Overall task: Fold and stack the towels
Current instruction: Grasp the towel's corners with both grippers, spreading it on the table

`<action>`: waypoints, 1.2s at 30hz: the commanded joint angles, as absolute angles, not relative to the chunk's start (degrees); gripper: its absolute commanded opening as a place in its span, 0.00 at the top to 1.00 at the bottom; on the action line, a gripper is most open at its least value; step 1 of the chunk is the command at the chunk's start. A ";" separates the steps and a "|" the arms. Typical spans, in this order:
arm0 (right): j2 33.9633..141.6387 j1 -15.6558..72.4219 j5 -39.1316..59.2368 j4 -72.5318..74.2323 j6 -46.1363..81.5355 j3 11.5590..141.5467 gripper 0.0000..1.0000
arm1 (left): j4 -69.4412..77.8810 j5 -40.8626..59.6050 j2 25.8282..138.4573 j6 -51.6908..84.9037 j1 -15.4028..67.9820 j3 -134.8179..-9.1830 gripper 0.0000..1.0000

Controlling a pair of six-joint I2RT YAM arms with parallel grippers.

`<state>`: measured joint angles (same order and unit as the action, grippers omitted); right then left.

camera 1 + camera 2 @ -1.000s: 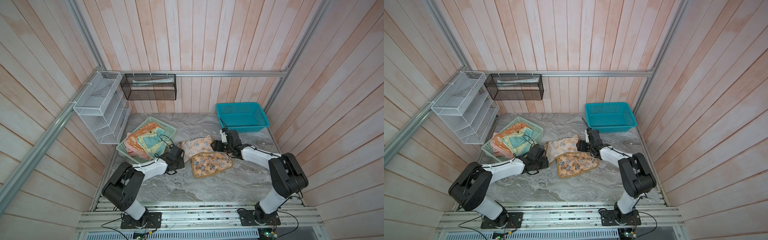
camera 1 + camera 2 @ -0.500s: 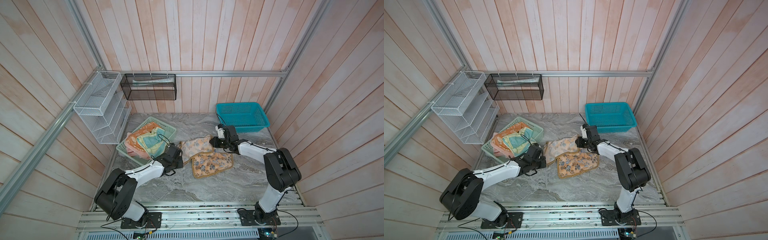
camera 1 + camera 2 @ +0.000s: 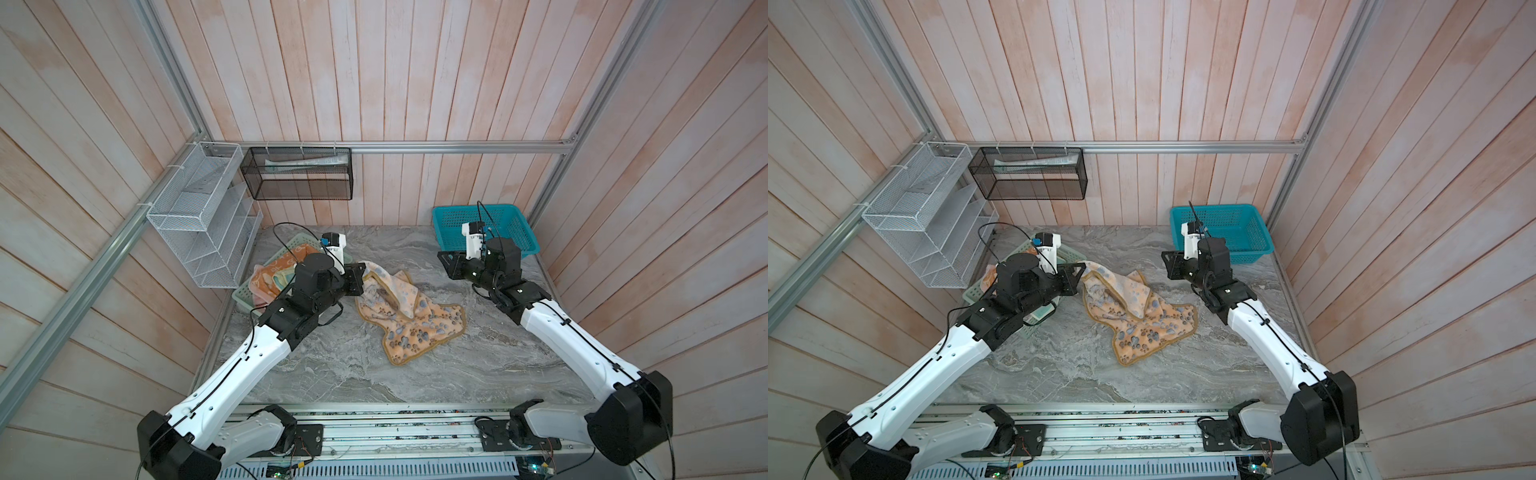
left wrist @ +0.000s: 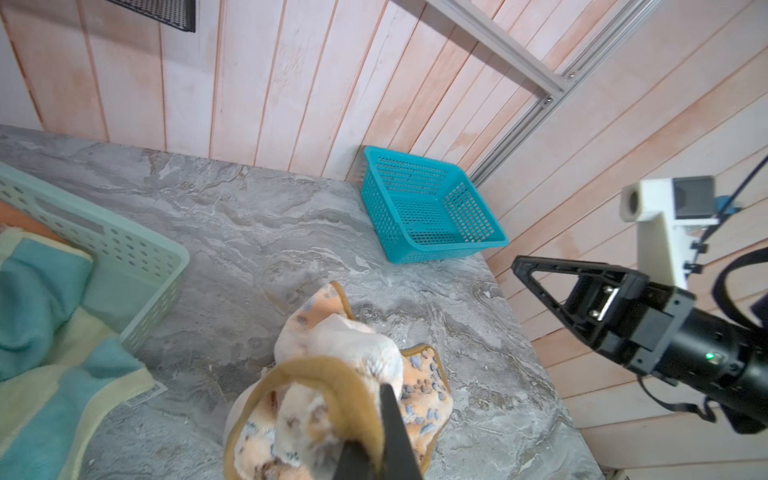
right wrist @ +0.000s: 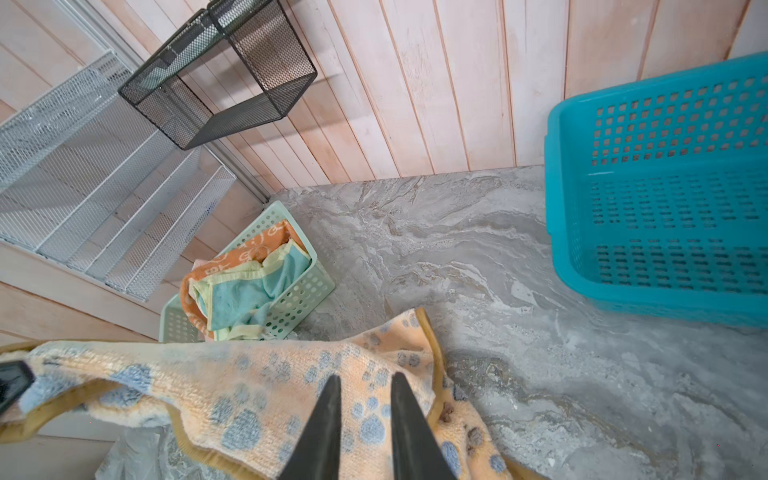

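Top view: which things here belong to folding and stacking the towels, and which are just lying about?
Job: paw-print towel, orange bunny towel, yellow-green towel.
Lying about: mint-green basket, teal basket, white wire rack, black mesh basket.

Pale pink wooden plank walls (image 3: 415,83) enclose a grey marbled bench (image 3: 353,374). A white wire-mesh tiered rack (image 3: 203,216) and a black mesh basket (image 3: 299,183) hang on them

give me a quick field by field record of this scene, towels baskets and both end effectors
left end effector: shut on a corner of the paw-print towel, held up
right end effector: open, empty, above the table
paw-print towel: unfolded, rest draped on the table
other towels: crumpled in the mint basket
teal basket: empty, by the back wall
folded stack: none yet
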<state>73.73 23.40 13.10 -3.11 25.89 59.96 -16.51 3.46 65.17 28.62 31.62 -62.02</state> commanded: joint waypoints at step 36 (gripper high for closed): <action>106.31 35.37 29.54 14.08 52.01 54.88 0.46 | -15.89 11.07 66.64 34.40 24.42 -51.60 1.00</action>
<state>105.19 34.92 27.31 12.88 50.68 53.91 -17.04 10.24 67.22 34.30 24.86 -51.72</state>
